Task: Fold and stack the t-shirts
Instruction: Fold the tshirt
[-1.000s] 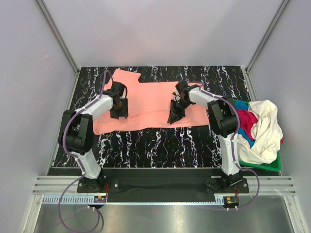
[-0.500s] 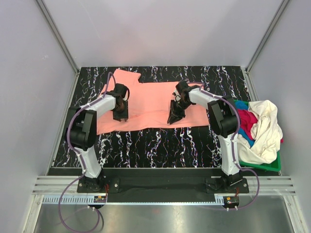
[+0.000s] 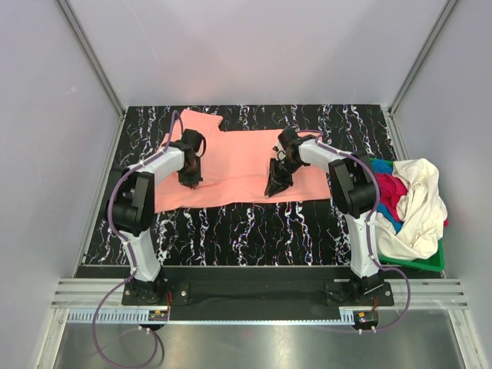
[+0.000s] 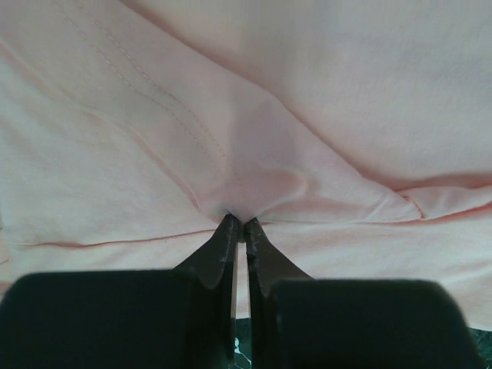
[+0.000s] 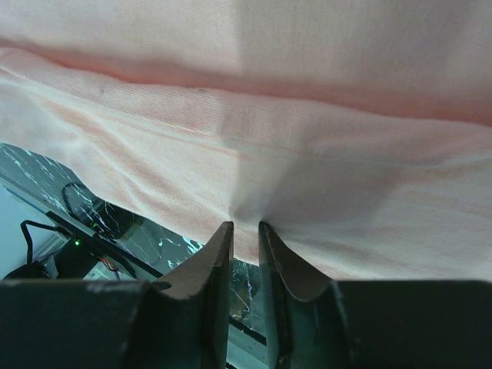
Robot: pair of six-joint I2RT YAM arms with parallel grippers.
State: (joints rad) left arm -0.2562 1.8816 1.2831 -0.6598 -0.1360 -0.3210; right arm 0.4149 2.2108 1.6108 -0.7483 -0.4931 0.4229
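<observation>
Now the salmon-pink t-shirt (image 3: 238,157) lies spread across the far half of the black marbled tabletop (image 3: 254,231), one sleeve reaching toward the far left corner and its near hem running left to right.

The left end effector (image 3: 190,181) is down on the left part of the shirt, close to the near hem. It is clenched on the cloth. In the left wrist view its two dark fingers (image 4: 219,257) meet almost tip to tip, and the fabric puckers into a small peak between them, with creases fanning out from it.

The right end effector (image 3: 275,187) is at the near hem, right of the shirt's middle. Its narrow jaws are slightly open over the same shirt, and the marbled surface shows beyond the edge.

At the right edge of the tabletop, a green basket (image 3: 421,265) holds a heap of shirts: a cream-white t-shirt (image 3: 419,204) on top, a magenta t-shirt (image 3: 390,192) and a blue t-shirt (image 3: 382,166) beneath it.
</observation>
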